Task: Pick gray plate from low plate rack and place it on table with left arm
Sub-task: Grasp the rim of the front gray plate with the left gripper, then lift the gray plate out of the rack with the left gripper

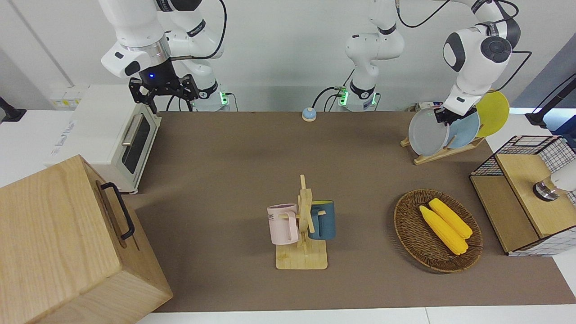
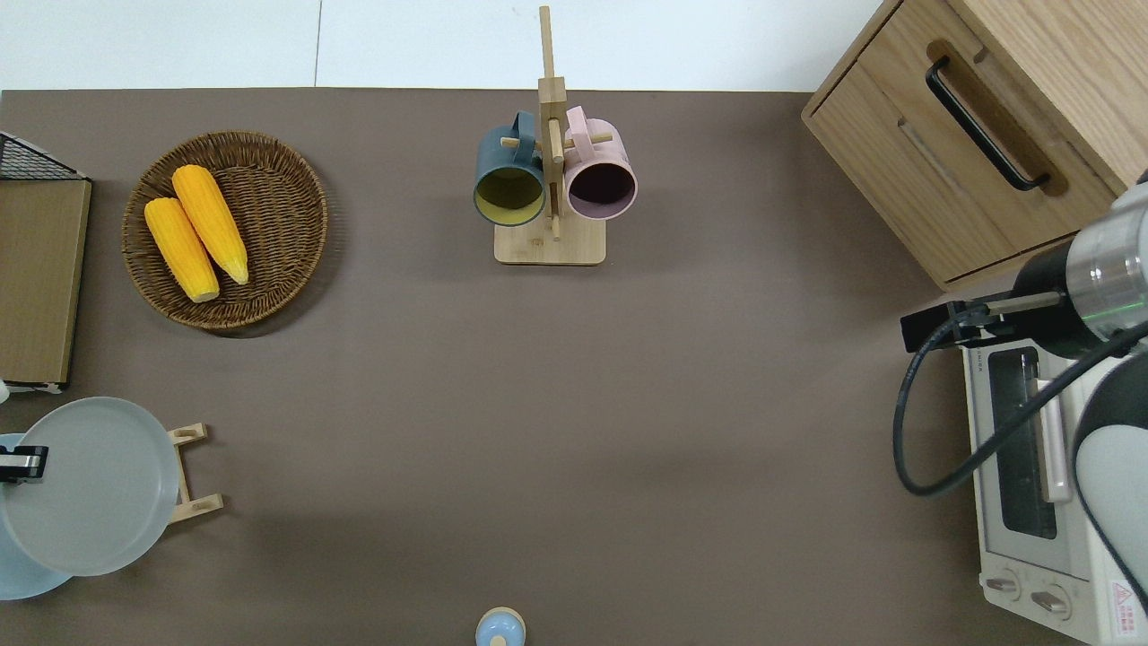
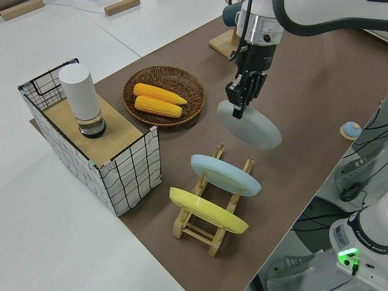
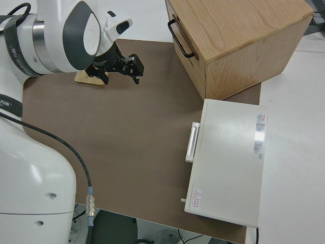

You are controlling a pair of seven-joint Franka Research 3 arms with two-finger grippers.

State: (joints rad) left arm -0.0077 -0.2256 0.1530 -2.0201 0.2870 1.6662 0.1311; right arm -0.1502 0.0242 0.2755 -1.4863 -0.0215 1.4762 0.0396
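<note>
a: reading any writing? only partly: dark letters ending in "me" on the pink mug (image 1: 282,223), a red warning triangle and small print on the toaster oven (image 4: 227,162), too small for reading.

b: and holding what? left claw (image 3: 240,103) clamping on the rim of the gray plate (image 3: 251,125), fingers pinching its upper edge.

a: sitting where? hanging clear of the low plate rack (image 3: 209,209), off the bench (image 1: 225,180), over the rack's end nearer the middle of the bench in the overhead view.

b: facing which way? tilting, neither flat nor upright; broad face turning outward, away from the robots, and slightly up, gripped edge highest, lower edge dropping toward the rack.

a: staying in the rack? light-blue plate (image 3: 225,174) and yellow plate (image 3: 208,210), both leaning in the slats, the yellow one farther from the middle of the bench.

b: lying nearby? wicker basket (image 1: 438,230) carrying two corn cobs (image 1: 445,225), farther from the robots than the rack; mug stand (image 1: 303,234) mid-bench bearing the pink mug and a dark blue mug (image 1: 323,219).

a: right claw (image 1: 164,87)? parking; fingers standing apart.
</note>
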